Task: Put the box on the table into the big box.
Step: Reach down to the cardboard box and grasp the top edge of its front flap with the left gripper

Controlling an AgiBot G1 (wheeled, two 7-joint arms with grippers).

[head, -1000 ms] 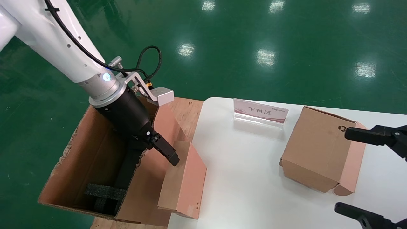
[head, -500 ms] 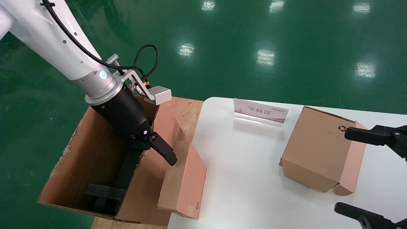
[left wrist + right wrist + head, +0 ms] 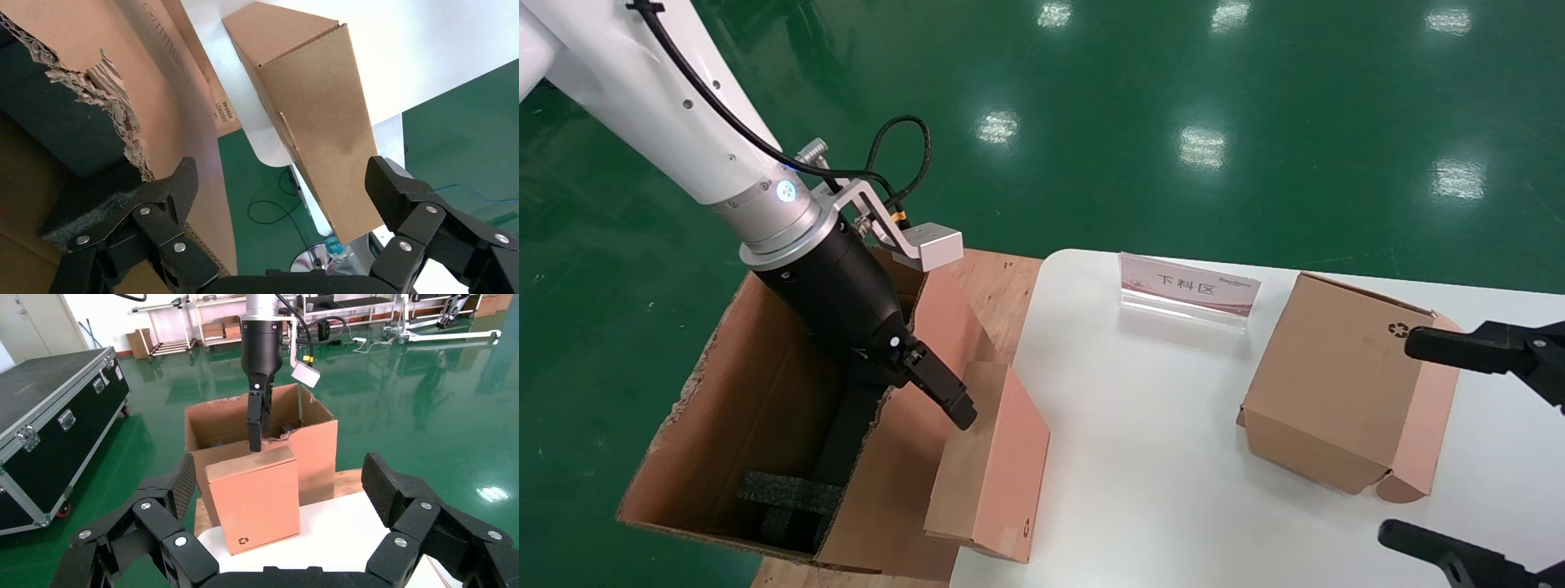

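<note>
1. Approach step — left claw (image 3: 952, 408) hangs with jaws apart at the top edge of the slim brown cardboard box (image 3: 991, 465), upright on the white surface (image 3: 1140, 457) edge beside the large torn corrugated carton (image 3: 764, 408).
2. Next, likely: straddle, clamp, lift across.
3. Right claw (image 3: 1467, 445) is parked, spread.

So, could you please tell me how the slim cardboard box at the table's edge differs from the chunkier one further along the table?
The slim box is flat and narrow; the chunky box is cube-like. The slim box stands upright at the white table edge beside the big carton, under the open left claw; the chunky box sits near the right claw, showing rounded tuck flaps. Both are brown cardboard with a recycling mark.
</note>
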